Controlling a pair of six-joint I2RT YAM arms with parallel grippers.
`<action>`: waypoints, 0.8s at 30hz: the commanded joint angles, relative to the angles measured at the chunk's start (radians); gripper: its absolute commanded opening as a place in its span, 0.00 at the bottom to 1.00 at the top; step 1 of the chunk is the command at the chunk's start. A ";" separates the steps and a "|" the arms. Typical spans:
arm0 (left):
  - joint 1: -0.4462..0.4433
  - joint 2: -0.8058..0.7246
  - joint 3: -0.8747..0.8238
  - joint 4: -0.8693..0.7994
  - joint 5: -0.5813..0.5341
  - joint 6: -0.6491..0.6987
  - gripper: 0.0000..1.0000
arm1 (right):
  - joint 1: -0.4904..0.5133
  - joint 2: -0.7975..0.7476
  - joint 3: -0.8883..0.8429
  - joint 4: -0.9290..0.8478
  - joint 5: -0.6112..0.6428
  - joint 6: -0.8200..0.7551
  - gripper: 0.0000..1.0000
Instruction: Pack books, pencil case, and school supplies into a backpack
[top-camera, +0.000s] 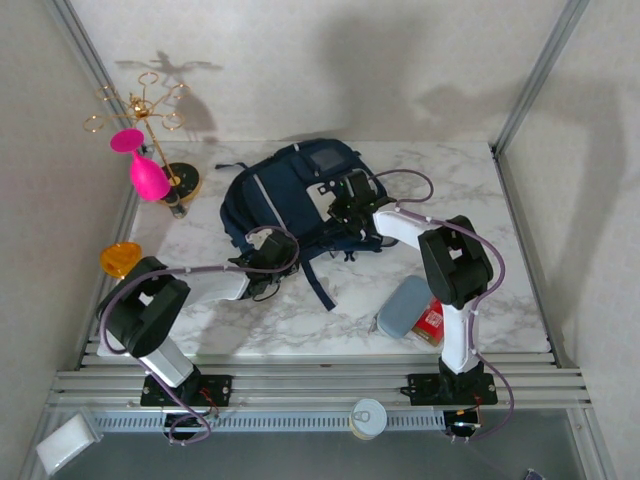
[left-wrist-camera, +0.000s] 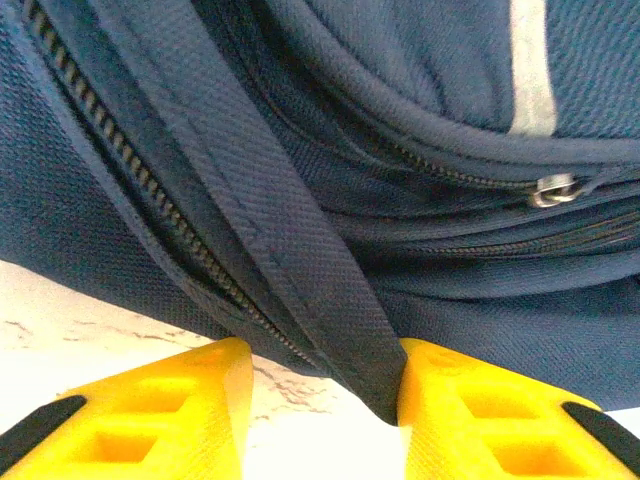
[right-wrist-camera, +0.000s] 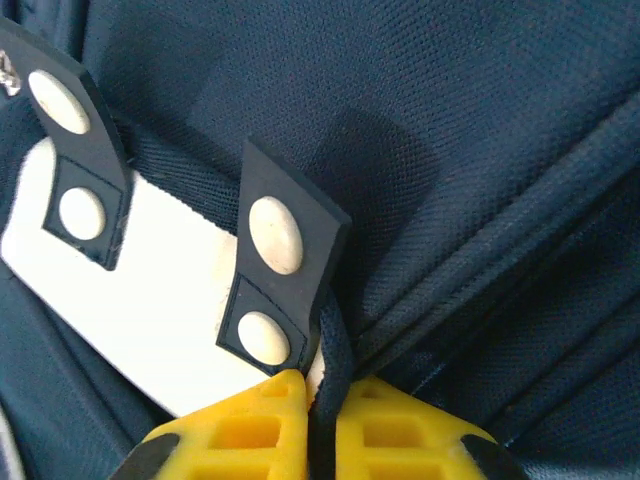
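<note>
Yellow fingertips of the right gripper (right-wrist-camera: 322, 395) are pressed together on a thin webbing strip (right-wrist-camera: 335, 350) hanging off the backpack (right-wrist-camera: 450, 150). The white patch (right-wrist-camera: 150, 300) sits just beside it at 10 o'clock. That strip is held, with nothing else in the jaws.

On the other arm, the left gripper (left-wrist-camera: 322, 352) has its jaws apart with a broad dark strap (left-wrist-camera: 270, 230) between them. The strap touches one finger (left-wrist-camera: 470, 400), and marble shows on the other side, so this is not yet a grip. The zip (left-wrist-camera: 150, 205) runs alongside, 11 to 5 o'clock, and looks closed on that stretch.

Top view: the backpack lies mid-table (top-camera: 480, 200), with the left gripper at its 7 o'clock edge and the right gripper on its 3 o'clock side.

The pencil case (top-camera: 405, 305) lies at 5 o'clock from the right gripper, well apart. Its long axis runs 1 to 7 o'clock. The red pack (top-camera: 432, 322) is against it at 4 o'clock.

Judgement: the bag needs opening first. The right arm is nearer the pouch.
</note>
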 joint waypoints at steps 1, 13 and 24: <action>-0.004 0.032 0.003 -0.080 -0.029 0.008 0.39 | -0.011 -0.037 -0.026 0.105 -0.063 0.023 0.04; 0.004 0.036 0.032 -0.097 -0.023 0.039 0.40 | -0.048 -0.178 -0.176 0.368 -0.236 -0.006 0.00; 0.038 0.031 0.090 -0.052 0.012 0.133 0.40 | -0.043 -0.395 -0.419 0.473 -0.254 0.063 0.00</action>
